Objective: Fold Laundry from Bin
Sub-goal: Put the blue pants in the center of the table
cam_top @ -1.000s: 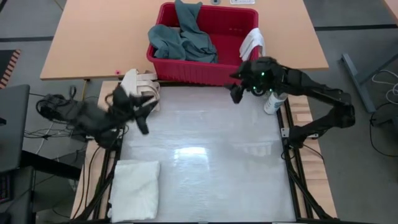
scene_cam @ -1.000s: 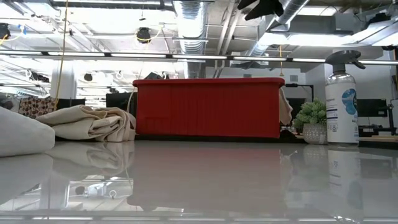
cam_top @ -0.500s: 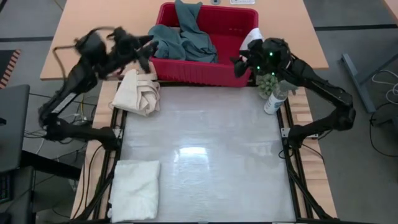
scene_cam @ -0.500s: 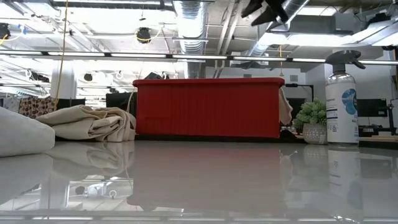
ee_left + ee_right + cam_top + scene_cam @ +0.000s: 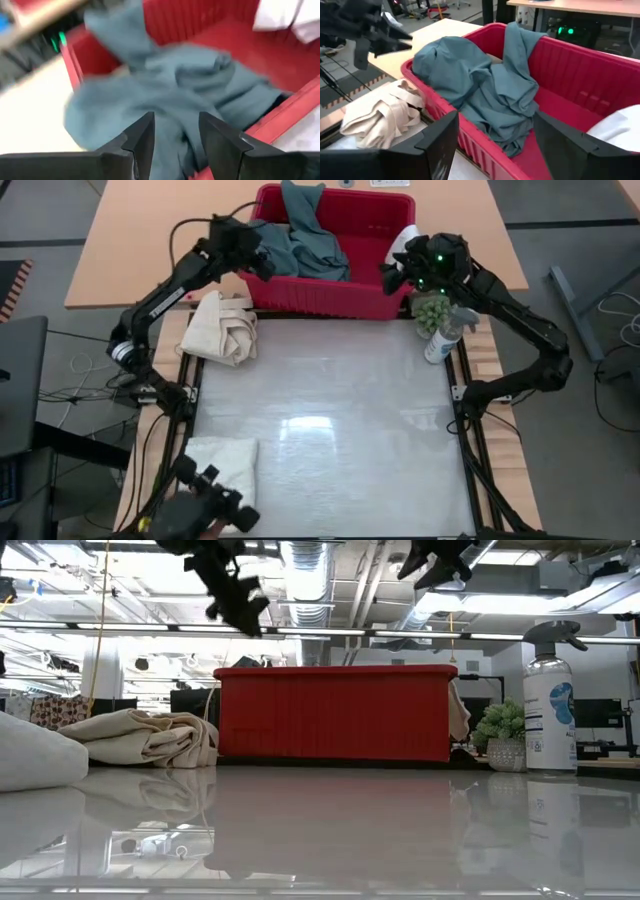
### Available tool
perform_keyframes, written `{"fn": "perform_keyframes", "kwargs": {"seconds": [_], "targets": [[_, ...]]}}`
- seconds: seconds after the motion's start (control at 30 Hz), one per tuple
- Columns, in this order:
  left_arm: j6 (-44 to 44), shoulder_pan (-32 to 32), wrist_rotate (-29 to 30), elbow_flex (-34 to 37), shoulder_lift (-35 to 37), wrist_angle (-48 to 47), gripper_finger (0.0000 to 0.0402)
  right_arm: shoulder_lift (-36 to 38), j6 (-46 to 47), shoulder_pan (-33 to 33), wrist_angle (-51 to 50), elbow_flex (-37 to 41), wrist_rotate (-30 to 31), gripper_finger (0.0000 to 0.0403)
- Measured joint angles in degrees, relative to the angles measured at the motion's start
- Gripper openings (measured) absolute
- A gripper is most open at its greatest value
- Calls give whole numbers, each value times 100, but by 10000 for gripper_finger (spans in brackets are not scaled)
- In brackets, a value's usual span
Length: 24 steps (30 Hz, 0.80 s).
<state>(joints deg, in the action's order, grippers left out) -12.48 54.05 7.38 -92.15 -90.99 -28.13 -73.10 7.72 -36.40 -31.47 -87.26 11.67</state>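
High view straight down; low view level across table; wrist views close; all share bin (image 5: pixel 330 280).

Teal garment (image 5: pixel 165 85) in bin (image 5: pixel 280 122), directly ahead of left fingers (image 5: pixel 142 135); white cloth (image 5: pixel 617 131) beyond right fingers (image 5: pixel 565 140), inside same bin.

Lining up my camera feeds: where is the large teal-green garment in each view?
High view: teal-green garment heaped in the bin's left half.
Low view: not visible, hidden behind the bin wall.
Left wrist: fills the centre.
Right wrist: centre.
Shared landmark: the red plastic slotted bin.
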Motion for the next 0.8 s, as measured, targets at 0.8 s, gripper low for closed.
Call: {"fn": "perform_keyframes", "kwargs": {"seconds": [0.8], "targets": [[1495, 227, -247, -1, -815, -102, 232, -33, -381, -663, -148, 2, -562, 281]]}}
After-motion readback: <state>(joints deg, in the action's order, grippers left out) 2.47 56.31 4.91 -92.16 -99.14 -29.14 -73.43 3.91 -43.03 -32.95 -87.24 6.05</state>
